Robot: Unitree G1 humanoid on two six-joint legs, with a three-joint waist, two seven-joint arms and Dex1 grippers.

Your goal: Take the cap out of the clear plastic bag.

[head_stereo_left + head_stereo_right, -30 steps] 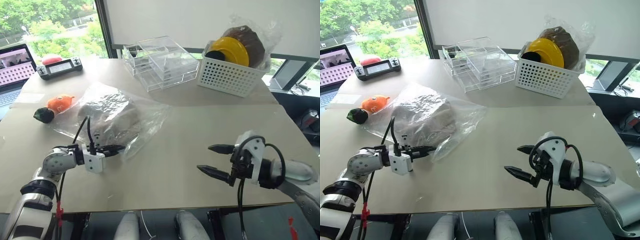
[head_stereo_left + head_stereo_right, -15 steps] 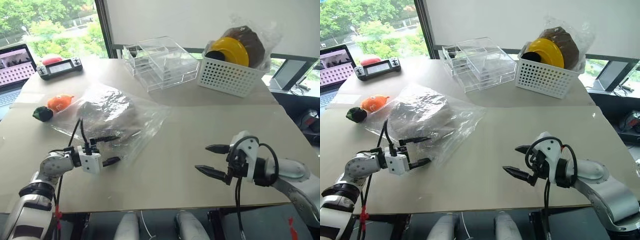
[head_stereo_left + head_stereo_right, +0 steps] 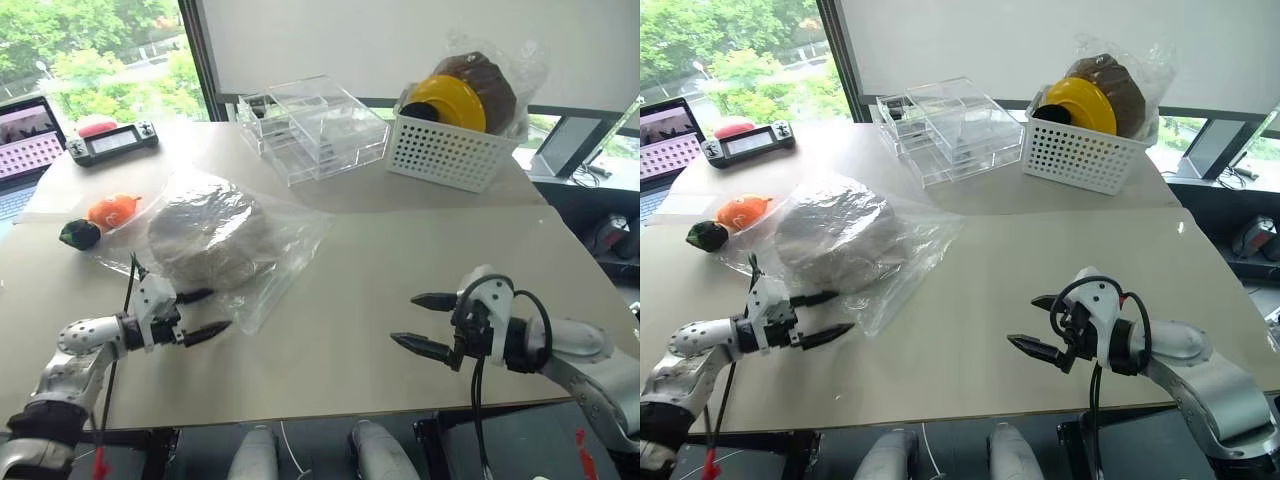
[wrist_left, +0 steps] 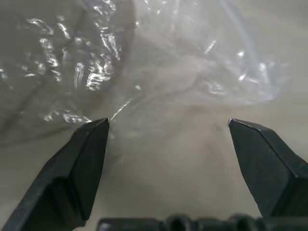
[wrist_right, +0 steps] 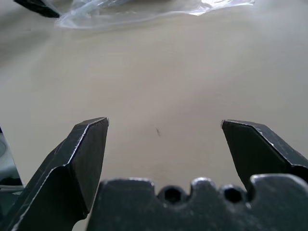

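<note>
the cap is lying inside the clear plastic bag on the table, so the extraction is not yet done. the left hand is hovering spread wide just beside the bag's near edge, gripping nothing; next it probably needs to pinch the plastic. the right hand, spread and empty, is waiting well apart from the bag. the left wrist view is revealing crinkled film right at one fingertip.

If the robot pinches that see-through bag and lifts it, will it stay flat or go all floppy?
Probably floppy: the clear plastic bag lies thin and wrinkled. Its shiny film may slip from the fingers. The cap inside would likely weigh one end down.
</note>
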